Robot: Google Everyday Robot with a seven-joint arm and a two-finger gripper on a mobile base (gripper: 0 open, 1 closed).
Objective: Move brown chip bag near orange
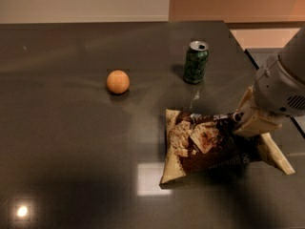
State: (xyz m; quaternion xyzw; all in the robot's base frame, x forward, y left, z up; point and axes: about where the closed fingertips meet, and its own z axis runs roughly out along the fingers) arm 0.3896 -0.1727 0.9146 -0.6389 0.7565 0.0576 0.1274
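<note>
The brown chip bag (200, 147) lies at the right of the dark table (71, 151), its left end on the surface and its right part raised and crumpled. My gripper (240, 120) is at the bag's upper right edge, shut on it, with the cream wrist and grey arm behind it to the right. The orange (117, 81) sits on the table well to the upper left of the bag, apart from it.
A green soda can (196, 62) stands upright behind the bag, to the right of the orange. The table's right edge (238, 37) runs close behind my arm. Bright light glares show on the table near the front.
</note>
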